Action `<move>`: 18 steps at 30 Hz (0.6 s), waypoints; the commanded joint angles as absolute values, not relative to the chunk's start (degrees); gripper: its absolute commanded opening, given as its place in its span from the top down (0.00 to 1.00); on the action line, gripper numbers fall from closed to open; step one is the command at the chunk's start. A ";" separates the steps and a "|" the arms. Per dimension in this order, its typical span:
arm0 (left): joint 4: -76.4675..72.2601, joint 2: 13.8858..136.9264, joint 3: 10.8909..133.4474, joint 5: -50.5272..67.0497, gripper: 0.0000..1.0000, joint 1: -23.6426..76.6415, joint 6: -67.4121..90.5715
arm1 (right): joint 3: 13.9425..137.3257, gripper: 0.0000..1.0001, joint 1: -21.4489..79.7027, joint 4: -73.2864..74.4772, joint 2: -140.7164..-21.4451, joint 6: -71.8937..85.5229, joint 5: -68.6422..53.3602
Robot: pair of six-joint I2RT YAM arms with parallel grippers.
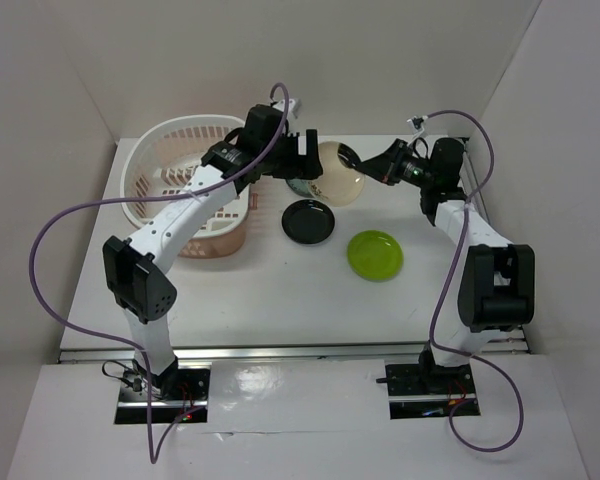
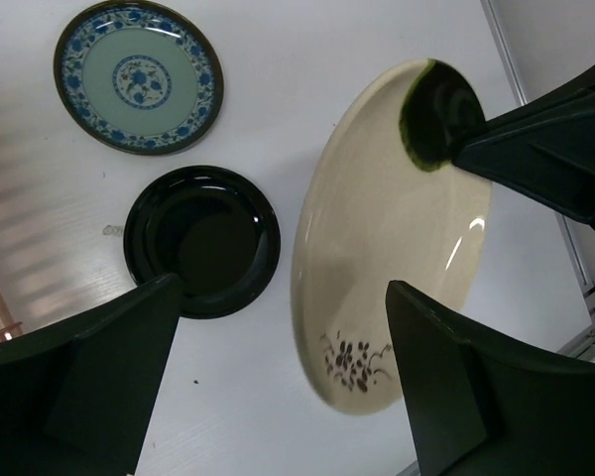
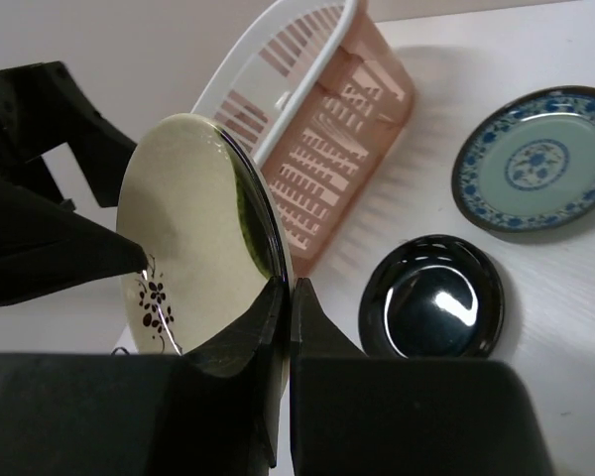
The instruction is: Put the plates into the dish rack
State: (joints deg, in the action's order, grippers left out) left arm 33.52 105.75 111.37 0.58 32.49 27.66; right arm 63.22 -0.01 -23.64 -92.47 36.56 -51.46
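The right gripper (image 3: pixel 286 294) is clamped on the rim of the cream round glossy plate (image 3: pixel 193 223) (a small dark flower sprig marks its face). It holds the plate on edge in the air above the white table (image 1: pixel 280 290), near the middle of its far edge. The left gripper (image 2: pixel 283 297) faces the plate with its 2 fingers spread wide and the plate's lower rim between them; contact cannot be told. The pale pink-white plastic lattice dish rack (image 1: pixel 155 150) stands in the far left corner. 3 plates lie flat. The teal blue-patterned round plate (image 2: pixel 139 77) is nearest the far edge, the glossy black round plate (image 2: pixel 202 241) is just beside it toward the centre, and the lime green round plate (image 1: pixel 375 254) sits apart toward the right edge.
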 commanded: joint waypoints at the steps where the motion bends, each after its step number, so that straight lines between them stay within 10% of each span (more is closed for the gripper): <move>1: 29.00 104.15 110.57 3.34 0.04 32.70 28.65 | 63.72 1.00 1.49 -30.94 -90.43 37.97 -54.58; 10: 27.42 101.17 107.93 4.05 0.49 32.70 28.65 | 65.48 1.00 2.55 -29.71 -92.02 37.44 -53.00; 15: 27.42 100.63 107.93 2.91 1.00 32.70 28.65 | 66.71 1.00 3.60 -28.65 -93.08 36.39 -53.00; 18: 27.95 100.63 108.45 1.85 1.00 32.70 29.18 | 67.32 0.99 4.13 -28.65 -94.21 36.39 -53.00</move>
